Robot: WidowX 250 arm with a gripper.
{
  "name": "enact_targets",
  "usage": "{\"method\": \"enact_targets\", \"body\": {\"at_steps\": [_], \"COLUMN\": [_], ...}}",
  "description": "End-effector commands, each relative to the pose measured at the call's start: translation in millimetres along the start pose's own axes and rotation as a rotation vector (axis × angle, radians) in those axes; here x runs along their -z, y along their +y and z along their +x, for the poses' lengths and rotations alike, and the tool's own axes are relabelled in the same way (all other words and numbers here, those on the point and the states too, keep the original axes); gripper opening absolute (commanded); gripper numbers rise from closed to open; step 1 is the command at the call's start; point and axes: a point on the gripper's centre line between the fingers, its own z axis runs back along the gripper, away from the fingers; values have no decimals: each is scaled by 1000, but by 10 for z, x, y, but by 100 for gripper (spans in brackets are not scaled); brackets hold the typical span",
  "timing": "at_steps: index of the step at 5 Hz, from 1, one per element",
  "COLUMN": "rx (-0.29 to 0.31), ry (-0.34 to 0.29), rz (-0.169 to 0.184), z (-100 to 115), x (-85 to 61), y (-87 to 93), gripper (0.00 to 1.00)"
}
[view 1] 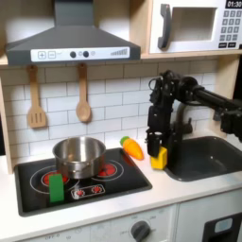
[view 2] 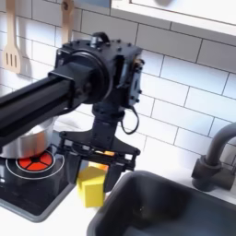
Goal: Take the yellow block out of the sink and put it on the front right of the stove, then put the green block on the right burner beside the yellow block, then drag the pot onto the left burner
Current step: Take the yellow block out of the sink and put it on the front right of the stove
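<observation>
the gripper is holding the yellow block pinched between its fingers, hanging just clear of the sink rim over the counter. in the first exterior view the stove is lying to the gripper's left and lower; its front right corner is the nearest part, so the carry is looking short. the green block and the pot are sitting farther left.
</observation>
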Motion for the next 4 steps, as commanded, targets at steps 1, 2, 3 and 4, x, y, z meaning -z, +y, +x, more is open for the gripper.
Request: {"method": "enact_targets", "body": {"at_steps": [1,2,3,4], "rx": [-32,-45,-60,-85], "ry": [-13,-8,-12,-17], "rz": [-5,-5,-6,-4], "z": [-12,-6,15,93], "x": [13,50,69,91], "y": [288,387,499,581], "gripper": [0,0,0,0]}}
